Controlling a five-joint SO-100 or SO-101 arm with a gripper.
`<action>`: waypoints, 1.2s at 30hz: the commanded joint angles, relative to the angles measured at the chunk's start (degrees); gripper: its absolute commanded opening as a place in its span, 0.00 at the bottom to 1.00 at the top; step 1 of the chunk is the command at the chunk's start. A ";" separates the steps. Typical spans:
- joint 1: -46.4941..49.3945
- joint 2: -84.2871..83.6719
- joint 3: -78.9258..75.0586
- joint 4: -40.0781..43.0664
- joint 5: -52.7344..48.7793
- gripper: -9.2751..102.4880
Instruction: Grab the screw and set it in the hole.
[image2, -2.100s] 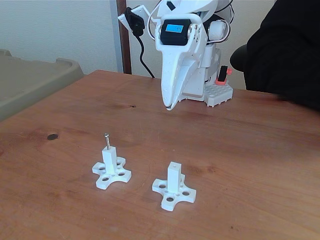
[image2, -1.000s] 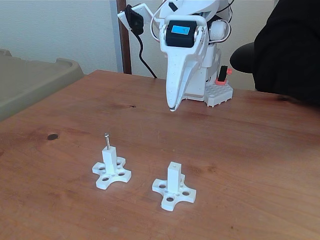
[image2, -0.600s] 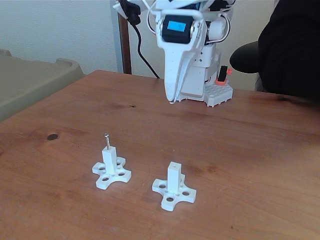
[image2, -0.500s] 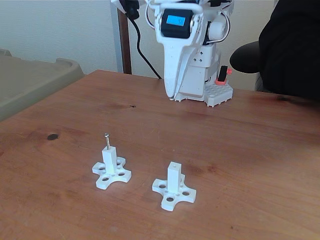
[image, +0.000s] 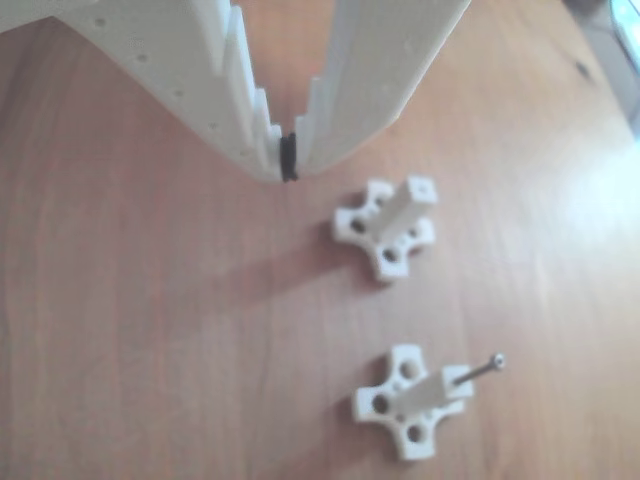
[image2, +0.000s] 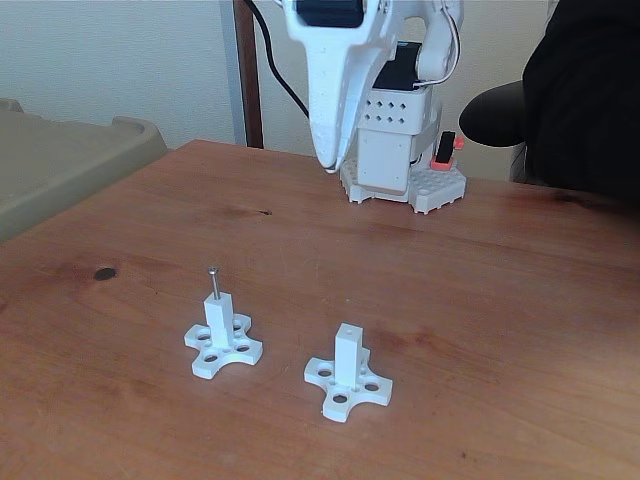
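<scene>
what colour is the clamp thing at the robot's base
Orange-red with black, on the clamp beside the white base; clearest in the fixed view.

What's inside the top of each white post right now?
In the fixed view, the screw stands upright in the left post, head up; its lower shaft is hidden inside. The right post shows just an empty hole.

**Mostly white on reddish brown**

My pincer (image2: 328, 168) is white all over, with a small black pad at its tip in the other view (image: 289, 158). The surface (image2: 500, 300) is reddish-brown wood grain with one dark knot (image2: 105, 273). Both cross-shaped bases (image2: 222, 348) (image2: 347, 385) and their posts are white. The screw (image2: 214, 282) is silver-grey. My arm's mount (image2: 420, 185) is white, carrying an orange-red and black clip (image2: 446, 150).
</scene>
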 joint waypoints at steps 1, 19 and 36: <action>0.35 -4.39 -8.44 -1.76 0.09 0.05; 5.89 -18.28 -17.58 -8.17 -0.97 0.13; 6.06 -31.99 -32.26 -1.23 -0.62 0.15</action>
